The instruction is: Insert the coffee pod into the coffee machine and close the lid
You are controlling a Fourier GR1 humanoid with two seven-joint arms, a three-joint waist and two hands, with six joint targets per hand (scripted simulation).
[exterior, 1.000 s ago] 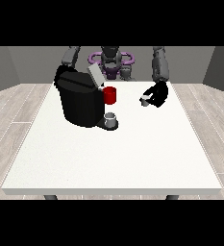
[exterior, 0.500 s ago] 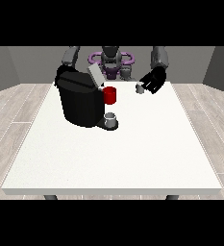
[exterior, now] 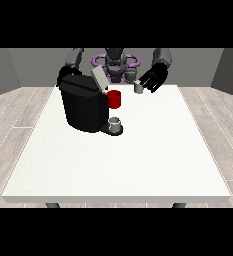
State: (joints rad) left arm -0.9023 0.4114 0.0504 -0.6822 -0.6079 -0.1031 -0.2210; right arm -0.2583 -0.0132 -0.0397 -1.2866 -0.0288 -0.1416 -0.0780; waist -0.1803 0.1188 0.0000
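Note:
A black coffee machine stands on the white table at the left, with its grey lid tilted up and a red part at its front. A small grey cup sits on the machine's base. The hand at the view's right is raised above the table's far edge, its fingers curled on a small grey coffee pod. The hand at the view's left is mostly hidden behind the machine's top.
The robot's torso with a purple ring stands behind the table's far edge. The table's surface stretches wide in front of and to the right of the machine. A wooden floor surrounds the table.
The hand at the view's right has lifted the pod from the table and carried it up and leftward, towards the machine's open top.

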